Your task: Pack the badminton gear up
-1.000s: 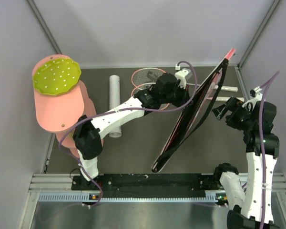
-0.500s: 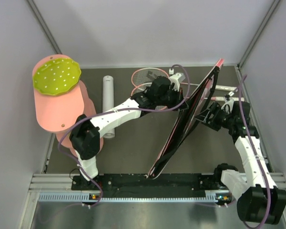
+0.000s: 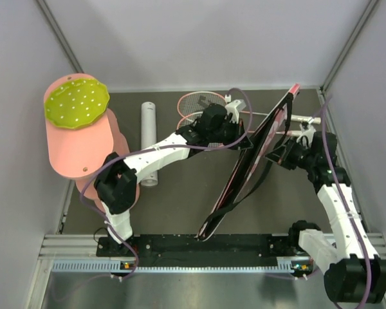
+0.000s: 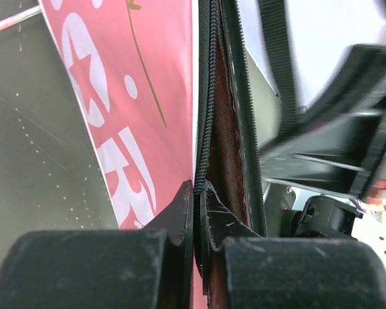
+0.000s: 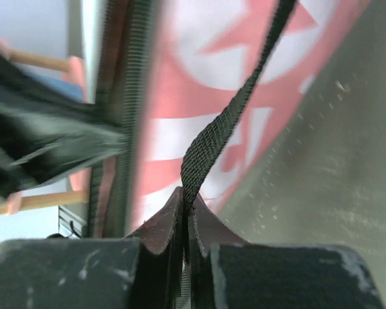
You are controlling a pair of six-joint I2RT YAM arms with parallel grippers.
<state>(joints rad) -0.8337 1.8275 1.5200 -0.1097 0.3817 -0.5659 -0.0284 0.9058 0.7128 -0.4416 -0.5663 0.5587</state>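
The pink bag (image 3: 247,168) lettered "SPORT" stands on edge across the middle of the table, its black zipper side up. My left gripper (image 3: 243,134) (image 4: 197,190) is shut on the bag's zipper edge (image 4: 209,116), beside the pink lettered face (image 4: 148,96). From the other side, my right gripper (image 3: 281,154) (image 5: 186,196) is shut on the bag's black strap (image 5: 231,122). Two pink-framed rackets (image 3: 198,103) lie behind the left arm, and their white handles (image 3: 307,120) stick out right of the bag. The white tube (image 3: 148,138) lies at the left. No shuttlecocks show.
A big pink tiered shelf with a yellow-green dotted disc (image 3: 76,103) stands at the far left. Grey walls close in the table at the back and on both sides. The arms' black base rail (image 3: 199,243) runs along the near edge.
My right arm has swung left up to the bag, and its jaws have gone from open to shut on the strap. The bag's top has shifted a little left. The left grip holds.
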